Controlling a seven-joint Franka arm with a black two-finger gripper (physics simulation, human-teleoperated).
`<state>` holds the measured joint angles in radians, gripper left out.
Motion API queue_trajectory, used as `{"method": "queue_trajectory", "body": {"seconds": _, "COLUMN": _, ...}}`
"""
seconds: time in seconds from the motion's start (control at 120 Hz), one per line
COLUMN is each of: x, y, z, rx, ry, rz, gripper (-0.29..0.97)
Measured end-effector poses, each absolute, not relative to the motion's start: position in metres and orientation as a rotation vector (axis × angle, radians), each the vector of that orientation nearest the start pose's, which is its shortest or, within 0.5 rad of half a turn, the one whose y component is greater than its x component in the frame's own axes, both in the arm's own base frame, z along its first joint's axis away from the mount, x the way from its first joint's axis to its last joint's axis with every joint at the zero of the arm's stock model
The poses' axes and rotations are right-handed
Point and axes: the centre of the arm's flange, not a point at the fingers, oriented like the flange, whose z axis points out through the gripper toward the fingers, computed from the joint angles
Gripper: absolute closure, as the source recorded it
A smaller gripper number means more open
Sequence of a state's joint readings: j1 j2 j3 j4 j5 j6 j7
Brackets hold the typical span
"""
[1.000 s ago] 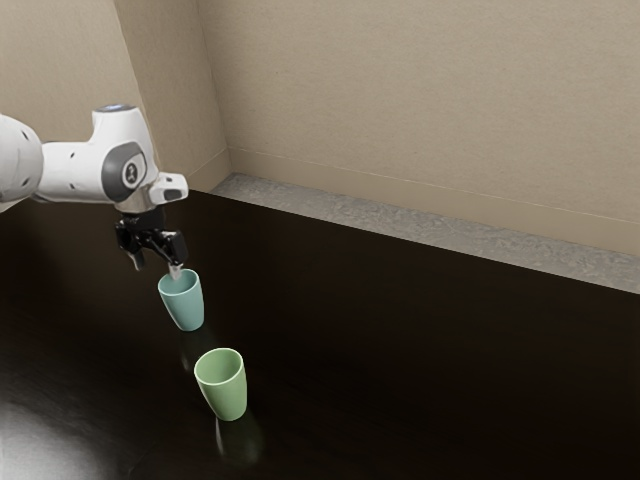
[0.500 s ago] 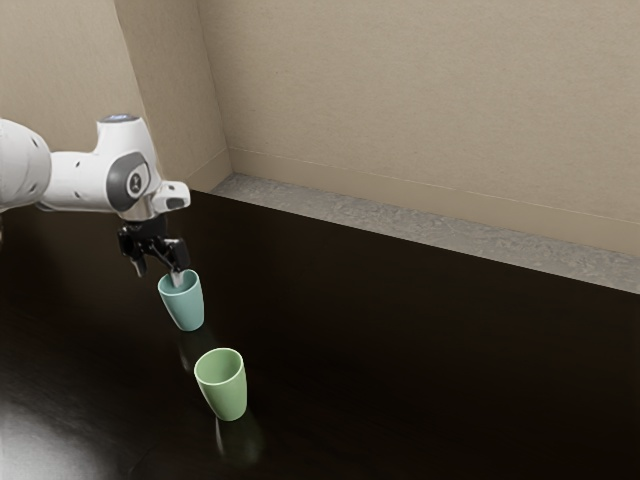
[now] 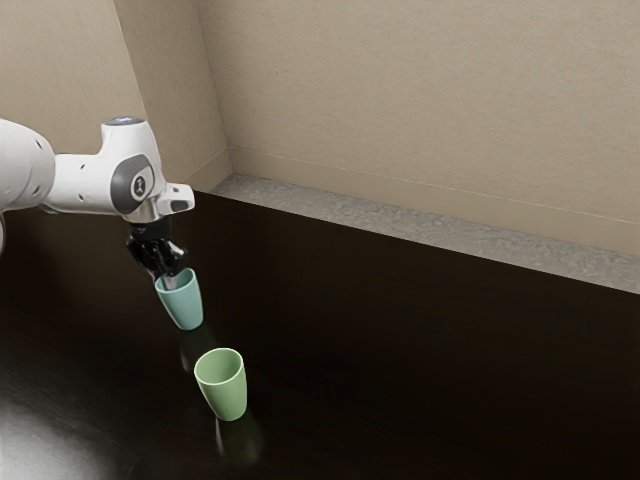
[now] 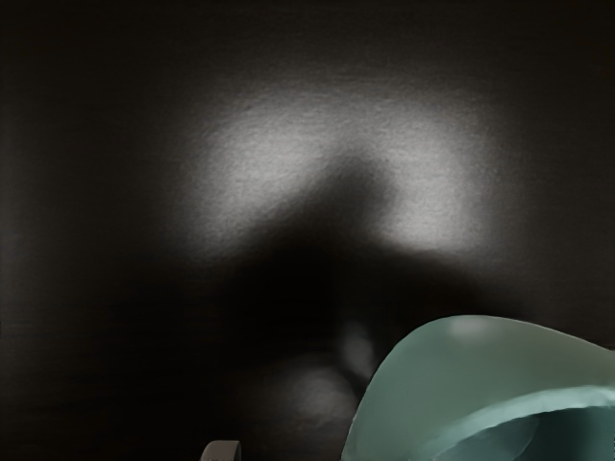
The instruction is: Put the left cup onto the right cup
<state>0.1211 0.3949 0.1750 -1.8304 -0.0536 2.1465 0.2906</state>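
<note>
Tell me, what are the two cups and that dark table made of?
The teal cup and the green cup look like matte plastic: even solid colour, soft shading, no sharp glints. Unglazed ceramic can't be ruled out. The table seems a dark polished surface, perhaps lacquered wood: it faintly mirrors the cups and carries a soft sheen.

The bench (image 3: pixel 420 340) is dark and glossy, with pale glare on its surface; a green cup (image 3: pixel 221 383) stands upright on it, mirrored faintly below; near it a teal cup (image 3: pixel 180 300) leans slightly; whether its base touches the bench is unclear.
</note>
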Motion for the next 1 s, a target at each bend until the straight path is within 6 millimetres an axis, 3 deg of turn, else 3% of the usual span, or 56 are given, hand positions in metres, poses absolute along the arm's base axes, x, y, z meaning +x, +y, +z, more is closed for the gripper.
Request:
{"method": "queue_trajectory", "body": {"seconds": 0.225, "x": 0.608, "y": 0.173, "z": 0.314, "rx": -3.135, "ry": -0.041, "rz": 0.119, "gripper": 0.73}}
{"method": "queue_trajectory", "body": {"seconds": 0.733, "x": 0.612, "y": 0.158, "z": 0.320, "rx": -3.133, "ry": -0.033, "rz": 0.106, "gripper": 0.78}}
{"method": "queue_trajectory", "body": {"seconds": 0.833, "x": 0.612, "y": 0.154, "z": 0.335, "rx": -3.132, "ry": -0.028, "rz": 0.078, "gripper": 0.78}}
{"method": "queue_trajectory", "body": {"seconds": 1.0, "x": 0.608, "y": 0.138, "z": 0.379, "rx": -3.130, "ry": 0.007, "rz": 0.021, "gripper": 0.79}}
